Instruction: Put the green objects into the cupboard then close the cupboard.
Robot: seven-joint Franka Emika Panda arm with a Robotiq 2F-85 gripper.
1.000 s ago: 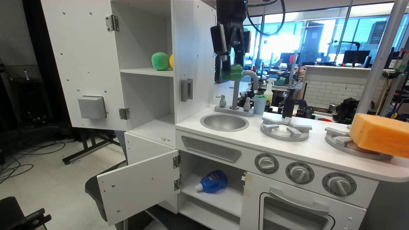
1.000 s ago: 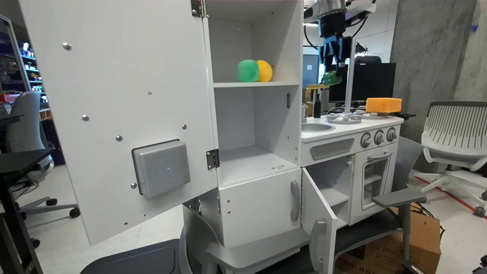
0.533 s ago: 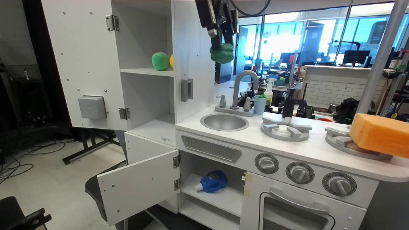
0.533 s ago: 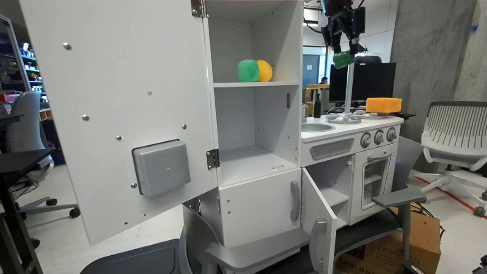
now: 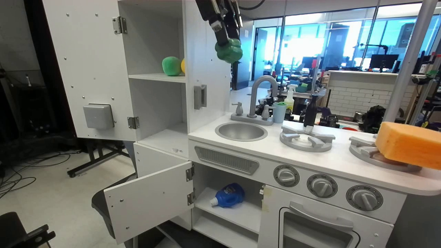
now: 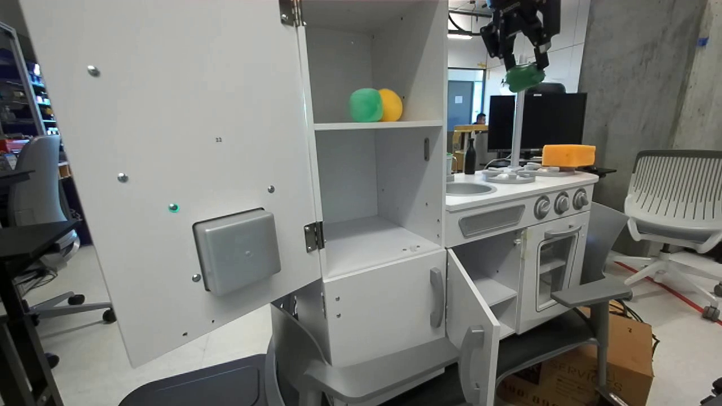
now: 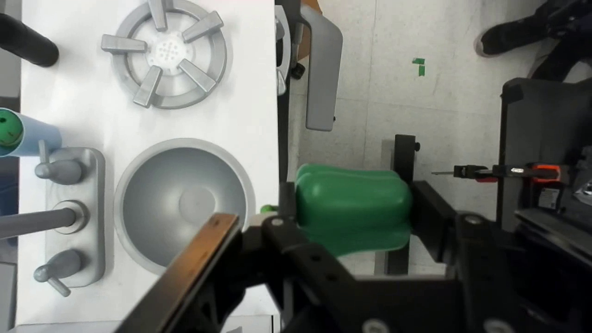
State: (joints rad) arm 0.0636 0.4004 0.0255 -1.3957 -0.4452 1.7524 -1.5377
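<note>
My gripper is shut on a lobed green piece like a bell pepper, gripped across both ends. It hangs high in the air, to the sink side of the cupboard, in both exterior views. The white cupboard stands with its long door wide open. A green ball sits on the cupboard's inner shelf, touching a yellow ball. In the wrist view a small bright green bit shows beside the left finger; what it is I cannot tell.
The sink, tap and burner are on the counter. A light blue cup holds a green round thing. An orange block lies on the far burner. The low door stands open by a blue bottle.
My gripper has risen with the green piece, moving left in an exterior view and right in an exterior view. The cupboard and its door have shifted very slightly.
</note>
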